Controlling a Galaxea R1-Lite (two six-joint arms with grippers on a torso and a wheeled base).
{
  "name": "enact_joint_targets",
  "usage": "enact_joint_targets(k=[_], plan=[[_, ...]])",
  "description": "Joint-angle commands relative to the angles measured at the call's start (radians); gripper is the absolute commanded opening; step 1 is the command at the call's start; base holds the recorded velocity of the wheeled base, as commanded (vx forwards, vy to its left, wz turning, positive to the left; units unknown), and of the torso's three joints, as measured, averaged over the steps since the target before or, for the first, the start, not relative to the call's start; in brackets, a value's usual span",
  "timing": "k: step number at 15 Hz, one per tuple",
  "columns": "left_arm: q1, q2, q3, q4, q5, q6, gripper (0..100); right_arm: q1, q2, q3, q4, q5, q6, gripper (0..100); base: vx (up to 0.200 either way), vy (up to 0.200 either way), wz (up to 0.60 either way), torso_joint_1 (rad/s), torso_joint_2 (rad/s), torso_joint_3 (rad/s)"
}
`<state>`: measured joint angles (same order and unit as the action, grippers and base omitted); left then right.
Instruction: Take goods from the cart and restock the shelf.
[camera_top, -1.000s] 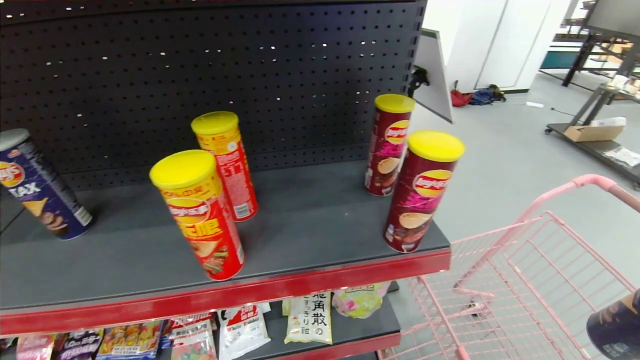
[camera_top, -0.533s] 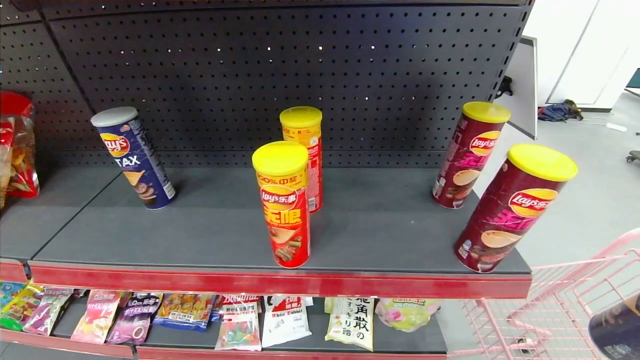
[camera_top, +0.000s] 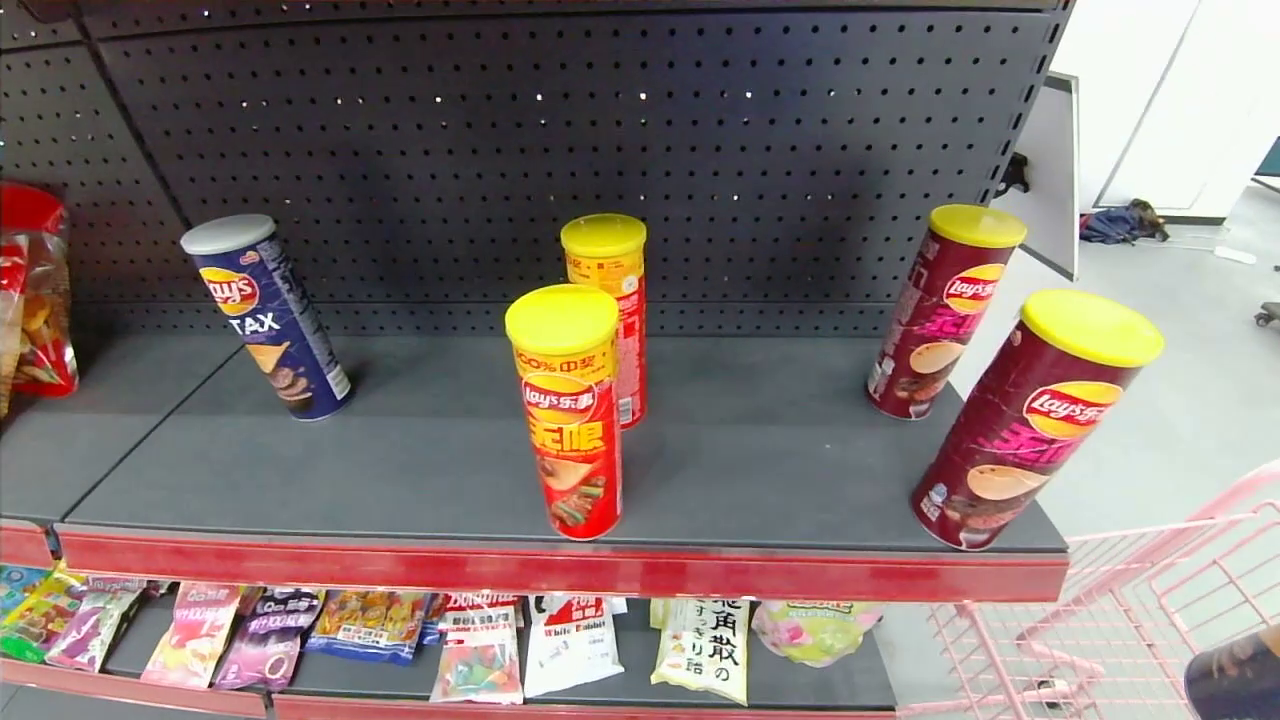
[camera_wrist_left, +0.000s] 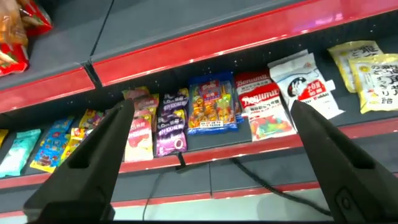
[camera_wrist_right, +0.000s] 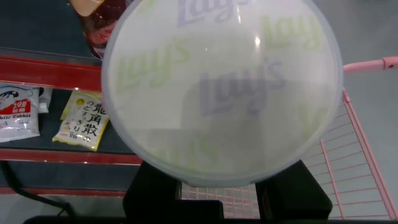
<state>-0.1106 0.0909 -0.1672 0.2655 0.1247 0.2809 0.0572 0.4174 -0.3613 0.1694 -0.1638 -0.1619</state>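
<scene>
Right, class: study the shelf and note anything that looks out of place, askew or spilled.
Nothing is spilled or toppled. One oddity: the front maroon cardboard crisp tube with a yellow lid stands right at the grey shelf's front right corner, close to its edge.

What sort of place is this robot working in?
Probably a shop aisle, or a mock-up of one: a dark pegboard shelf with a red edge holds tall cardboard chip cans, snack packets lie below, and a pink wire shopping cart stands beside it.
</scene>
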Motion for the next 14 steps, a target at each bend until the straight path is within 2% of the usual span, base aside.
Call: enact_joint_targets(k=[1, 5, 14], plan=[[0.000, 0.001, 0.002, 0.001, 0.000, 0.000, 100, 0.001, -0.005, 0.007, 0.001, 0.000, -0.001, 0, 0.000, 0.000, 0.00, 0.000, 0.00, 0.000], [0.000, 0.001, 0.002, 0.001, 0.001, 0.001, 100, 0.001, -0.012, 0.015, 0.001, 0.001, -0.001, 0, 0.000, 0.000, 0.00, 0.000, 0.00, 0.000], [0.000, 0.001, 0.002, 0.000, 0.001, -0.002, 100, 0.001, -0.016, 0.024, -0.002, 0.000, -0.002, 0, 0.000, 0.200, 0.00, 0.005, 0.00, 0.001]])
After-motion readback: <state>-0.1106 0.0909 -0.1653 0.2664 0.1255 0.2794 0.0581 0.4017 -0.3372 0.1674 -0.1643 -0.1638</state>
